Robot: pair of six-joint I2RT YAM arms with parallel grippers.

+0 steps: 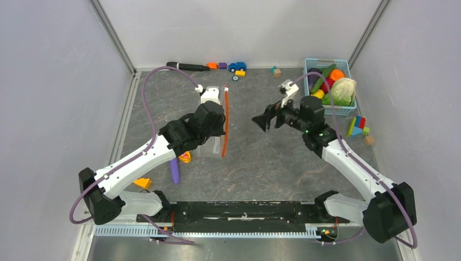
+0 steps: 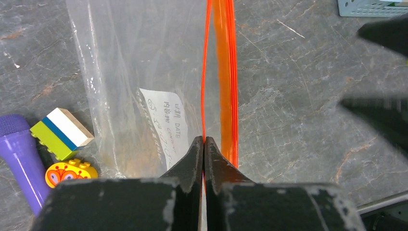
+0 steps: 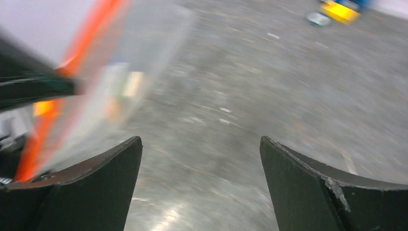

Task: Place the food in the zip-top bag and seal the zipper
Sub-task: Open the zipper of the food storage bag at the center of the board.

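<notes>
The clear zip-top bag point(image 1: 209, 147) hangs left of the table's middle, its orange-red zipper point(image 1: 226, 122) running front to back. In the left wrist view my left gripper point(image 2: 204, 142) is shut on one thin lip of the zipper point(image 2: 205, 72). The other, wider lip point(image 2: 225, 72) stands apart to the right, and the bag point(image 2: 134, 62) shows its white label point(image 2: 171, 125). My right gripper point(image 1: 261, 120) is open and empty, a short way right of the zipper, and faces the blurred bag point(image 3: 120, 72). The food lies in the light blue basket point(image 1: 310, 62): cabbage point(image 1: 342, 91), cucumber point(image 1: 323, 78), an orange piece point(image 1: 337, 74).
A purple stick point(image 1: 174, 169), a striped block point(image 2: 60, 132) and an orange-yellow toy point(image 2: 70, 172) lie by the bag's left side. A yellow piece point(image 1: 143, 182) sits near the left arm. A black microphone point(image 1: 187, 66), a toy car point(image 1: 237, 66) and blocks line the back; more blocks point(image 1: 357, 126) lie in front of the basket.
</notes>
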